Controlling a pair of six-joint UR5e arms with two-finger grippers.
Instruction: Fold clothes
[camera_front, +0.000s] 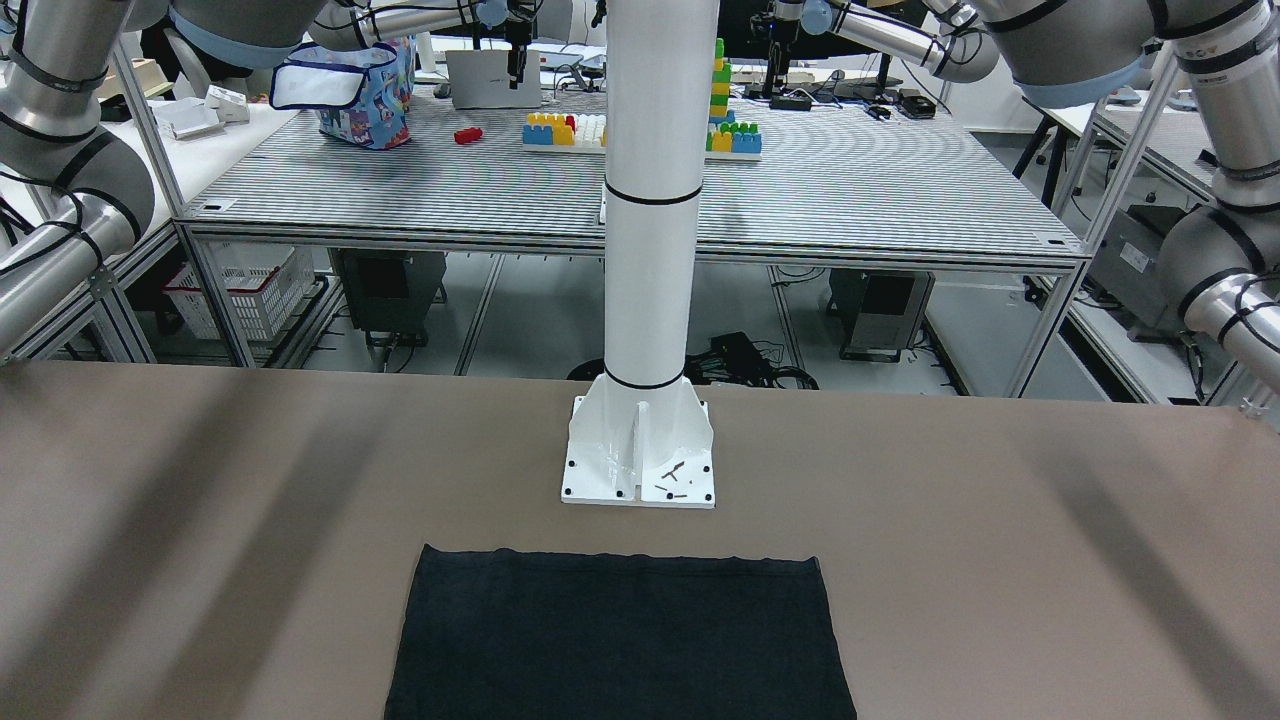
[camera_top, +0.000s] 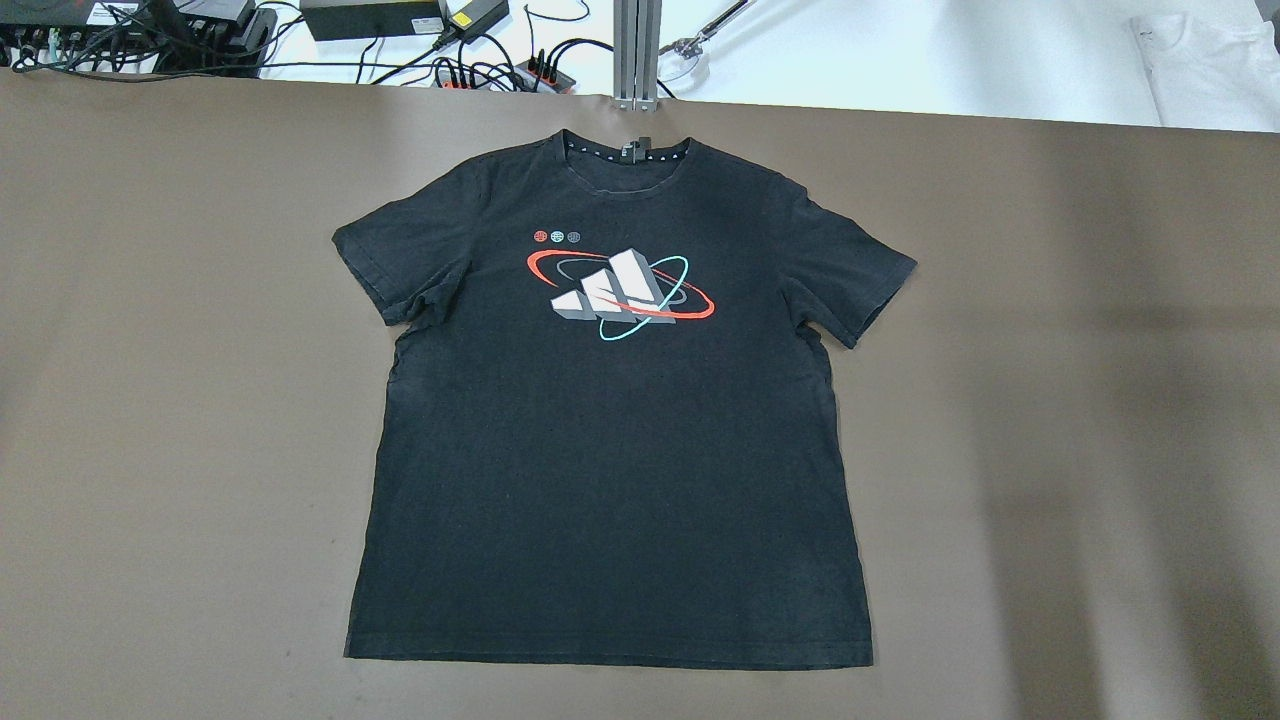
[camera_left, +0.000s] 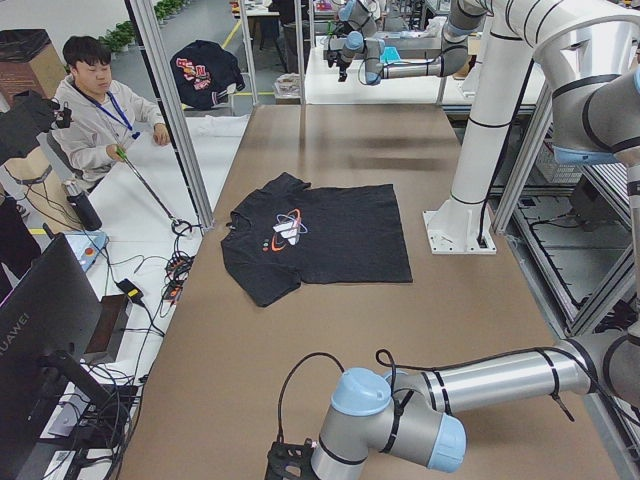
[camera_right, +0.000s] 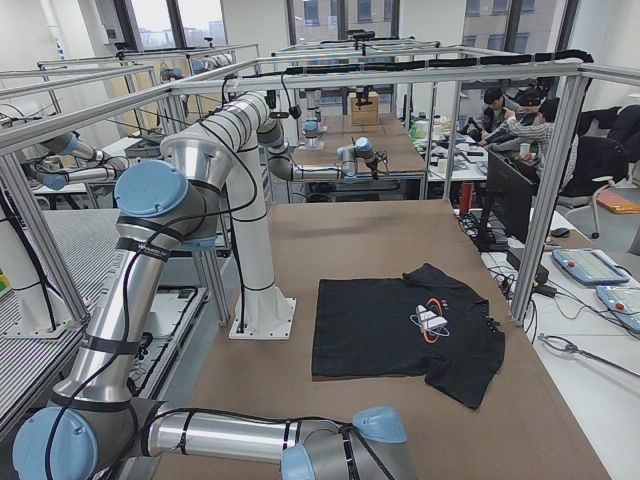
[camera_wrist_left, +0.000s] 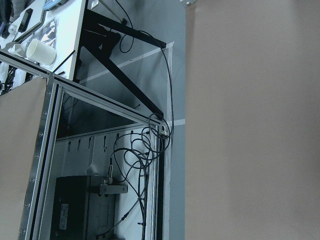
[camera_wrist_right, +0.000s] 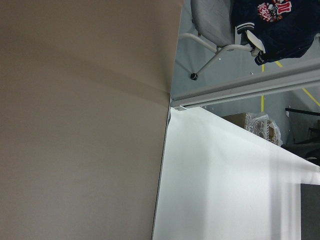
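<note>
The clothes are one black T-shirt (camera_top: 610, 450) with a red, white and teal chest print. It lies flat and face up on the brown table (camera_top: 150, 400), collar at the far edge and hem toward the robot. The hem (camera_front: 620, 640) shows in the front-facing view. The shirt also shows in the side views (camera_left: 330, 240) (camera_right: 390, 330). My left gripper (camera_left: 290, 462) hangs off the table's left end, far from the shirt. My right gripper (camera_left: 341, 62) is held beyond the far end. I cannot tell whether either is open or shut. Both wrist views show table and floor.
The white pillar base (camera_front: 640, 460) is bolted to the table just behind the shirt's hem. An aluminium post (camera_top: 637, 50) and cables (camera_top: 150, 30) stand past the far edge. A seated person (camera_left: 95, 110) holds a rod beside the table. Brown surface lies open on both sides of the shirt.
</note>
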